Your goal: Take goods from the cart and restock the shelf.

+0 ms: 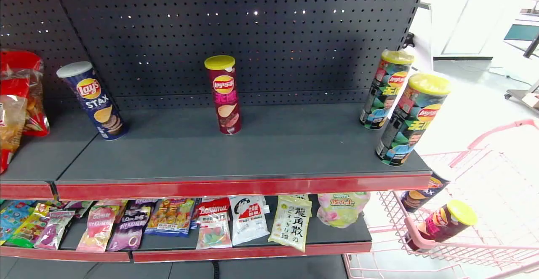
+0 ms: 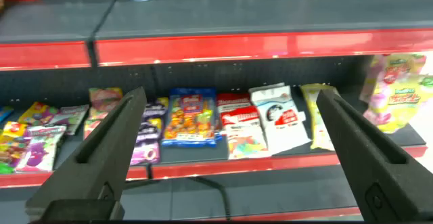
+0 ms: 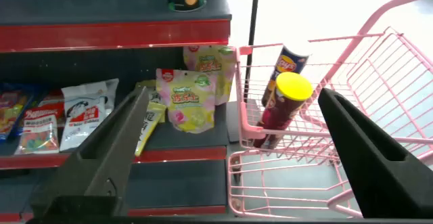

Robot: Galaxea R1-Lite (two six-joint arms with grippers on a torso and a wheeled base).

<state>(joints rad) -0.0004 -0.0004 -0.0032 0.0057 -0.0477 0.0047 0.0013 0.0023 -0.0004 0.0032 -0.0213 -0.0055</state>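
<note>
On the upper shelf (image 1: 252, 156): bags (image 1: 19, 97) at the left edge, left can (image 1: 92, 100) just right of them, middle can (image 1: 224, 95) upright toward the back, well apart from both ends. At the right edge, rear can (image 1: 385, 88) by the back panel, front can (image 1: 410, 119) at the front corner, just beside it. Below, on the lower shelf (image 1: 341, 234), packets (image 1: 248, 220) lying in a row along the front edge. Right of the shelves, the cart (image 1: 476, 246), holding near cart can (image 1: 442, 224) against its rim and far cart can (image 1: 421, 192) behind.
</note>
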